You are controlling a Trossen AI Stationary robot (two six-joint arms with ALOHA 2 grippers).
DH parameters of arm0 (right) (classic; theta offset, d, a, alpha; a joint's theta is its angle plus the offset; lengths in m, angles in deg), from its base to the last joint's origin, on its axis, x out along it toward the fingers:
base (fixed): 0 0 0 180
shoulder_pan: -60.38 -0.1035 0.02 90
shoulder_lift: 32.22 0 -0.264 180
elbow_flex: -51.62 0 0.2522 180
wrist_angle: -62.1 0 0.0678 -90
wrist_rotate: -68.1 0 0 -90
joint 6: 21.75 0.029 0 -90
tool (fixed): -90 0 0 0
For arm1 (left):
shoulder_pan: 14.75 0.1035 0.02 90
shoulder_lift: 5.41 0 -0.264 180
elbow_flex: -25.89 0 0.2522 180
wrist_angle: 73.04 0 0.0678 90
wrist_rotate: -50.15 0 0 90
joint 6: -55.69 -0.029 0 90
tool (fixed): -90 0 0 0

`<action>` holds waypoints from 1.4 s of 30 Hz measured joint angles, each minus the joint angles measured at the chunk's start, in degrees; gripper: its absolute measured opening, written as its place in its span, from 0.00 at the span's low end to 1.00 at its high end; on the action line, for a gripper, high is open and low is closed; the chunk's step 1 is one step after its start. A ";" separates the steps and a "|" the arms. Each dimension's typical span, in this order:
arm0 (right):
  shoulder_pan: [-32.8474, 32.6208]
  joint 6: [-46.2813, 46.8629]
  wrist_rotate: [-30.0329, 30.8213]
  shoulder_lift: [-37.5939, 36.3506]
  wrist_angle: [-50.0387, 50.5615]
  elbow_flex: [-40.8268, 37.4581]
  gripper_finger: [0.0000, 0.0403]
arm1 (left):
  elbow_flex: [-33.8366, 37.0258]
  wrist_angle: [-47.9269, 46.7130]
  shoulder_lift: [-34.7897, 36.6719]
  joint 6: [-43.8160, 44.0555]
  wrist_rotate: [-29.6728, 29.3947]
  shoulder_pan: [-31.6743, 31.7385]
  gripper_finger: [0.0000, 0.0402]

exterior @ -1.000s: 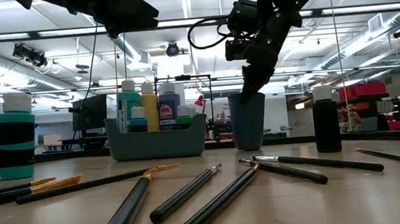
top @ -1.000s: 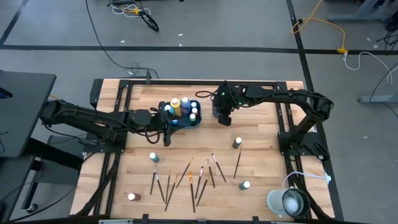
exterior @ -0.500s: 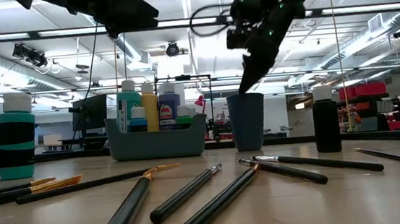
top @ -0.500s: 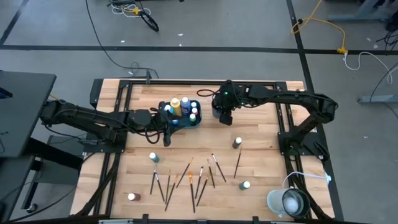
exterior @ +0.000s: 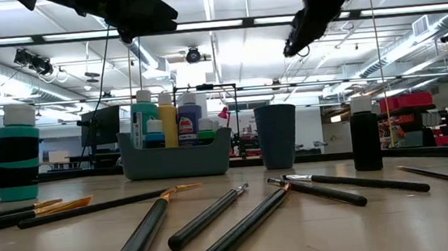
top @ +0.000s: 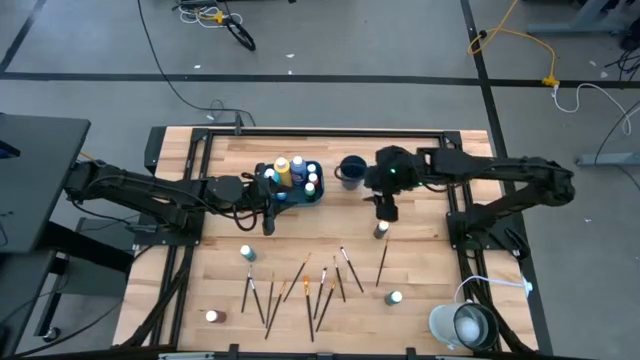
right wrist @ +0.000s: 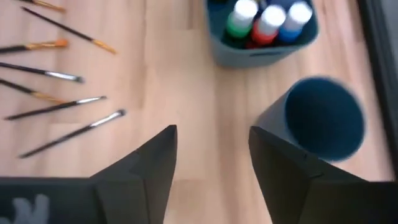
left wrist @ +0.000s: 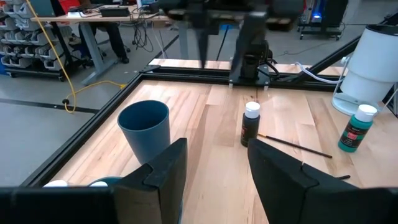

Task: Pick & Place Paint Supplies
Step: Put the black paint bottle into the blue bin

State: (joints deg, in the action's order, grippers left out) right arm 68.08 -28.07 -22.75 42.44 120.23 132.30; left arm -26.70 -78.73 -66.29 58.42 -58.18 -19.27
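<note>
Nearest the tabletop's point(top: 420, 310) front edge, the paintbrushes point(top: 310, 285) lie flat, long axes mostly front to back. Farther in, the right gripper point(top: 384, 208) hovers beside the dark blue cup point(top: 351, 168), jaws wide and empty (a dark bottle point(top: 381, 230) stands just below). The left gripper point(top: 268, 222) waits by the teal tray point(top: 316, 194) of paint bottles point(top: 290, 172), jaws wide, empty.

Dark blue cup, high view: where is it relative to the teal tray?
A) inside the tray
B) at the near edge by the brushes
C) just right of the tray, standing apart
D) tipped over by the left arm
C: the dark blue cup stands upright just right of the teal tray, with bare table between them in the high view.
</note>
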 joint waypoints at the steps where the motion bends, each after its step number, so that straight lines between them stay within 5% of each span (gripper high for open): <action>1: -1.11 2.11 0.02 -0.61 1.01 -0.03 0.52 | 0.00 0.00 0.00 0.01 0.00 -0.01 0.45; 10: -9.06 15.31 -0.01 -2.57 -0.67 -9.18 0.52 | 0.00 0.09 0.00 1.10 0.00 0.00 0.45; 30: -10.64 16.54 0.45 -17.83 -32.78 -38.93 0.51 | 0.00 0.52 0.02 0.59 0.00 0.00 0.45; 42: -10.64 12.80 2.47 -18.93 -41.25 -44.96 0.51 | 0.00 0.62 0.02 0.89 -0.02 0.00 0.45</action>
State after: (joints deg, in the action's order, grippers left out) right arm 57.44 -15.27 -20.29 23.51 78.98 87.34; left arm -26.70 -78.11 -66.27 59.31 -58.20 -19.27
